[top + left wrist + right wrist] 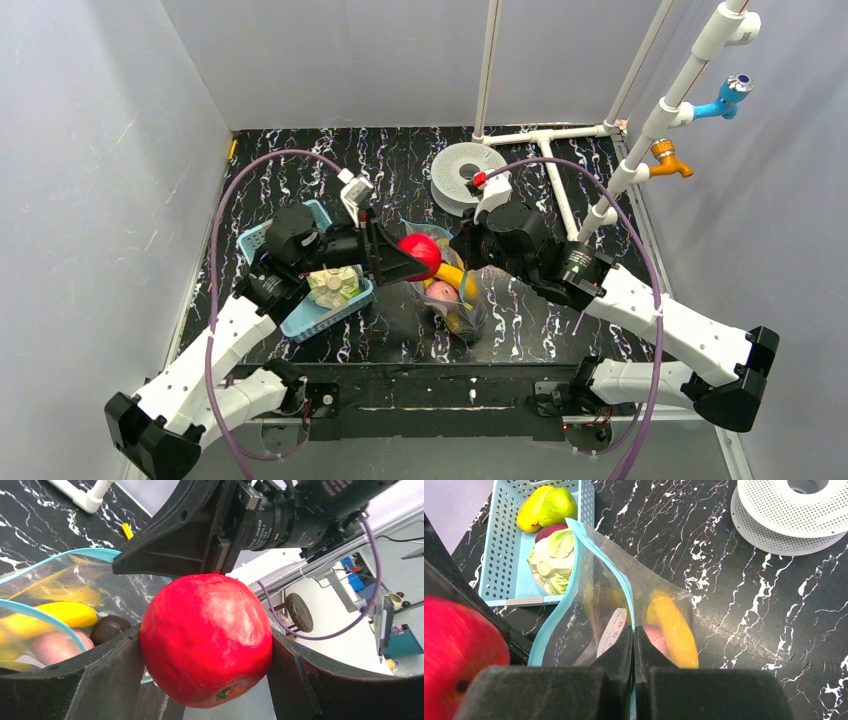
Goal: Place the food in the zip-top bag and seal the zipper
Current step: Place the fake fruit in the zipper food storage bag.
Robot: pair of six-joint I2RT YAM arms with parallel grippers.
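Note:
My left gripper (415, 258) is shut on the red round fruit (421, 255), which fills the left wrist view (206, 637), and holds it over the open mouth of the zip-top bag (455, 295). My right gripper (634, 630) is shut on the bag's light-blue zipper (624, 587) and holds that edge up. Inside the clear bag (594, 605) lie a yellow banana (671, 625), a pinkish fruit (55, 647) and a dark eggplant (107, 627). The pale-green cabbage (551, 562) and yellow-green fruits (546, 507) sit in the blue basket.
The blue lattice basket (255, 240) stands left of the bag under my left arm. A white perforated disc (465, 175) lies at the back centre. White pipes (560, 170) run along the back right. Grey walls close in both sides.

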